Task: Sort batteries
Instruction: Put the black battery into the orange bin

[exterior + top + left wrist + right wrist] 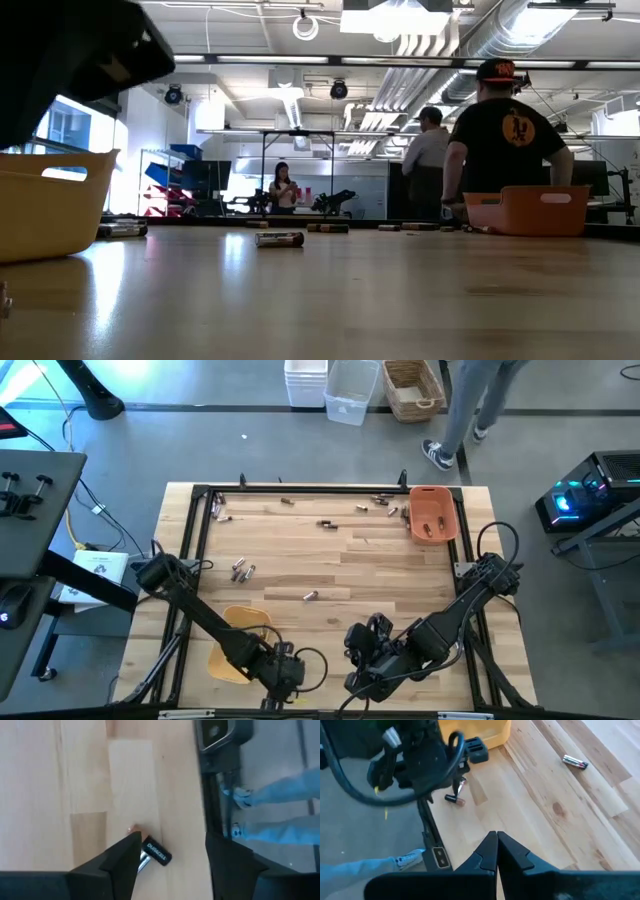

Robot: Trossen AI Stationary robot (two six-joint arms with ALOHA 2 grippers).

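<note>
**Black cell lying between spread left fingers**

Left gripper [172,857] released, fingers wide over small black-and-copper cylindrical battery [155,853] lying on pale wooden table [85,780] beside yellow plastic tray [485,732]. Right gripper [497,851] clenched empty nearby

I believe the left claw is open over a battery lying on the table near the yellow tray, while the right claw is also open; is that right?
Not quite: the right claw is shut, its fingers pressed together in the right wrist view. The rest holds: the left claw is open over a battery on the table, near the yellow tray.
</note>
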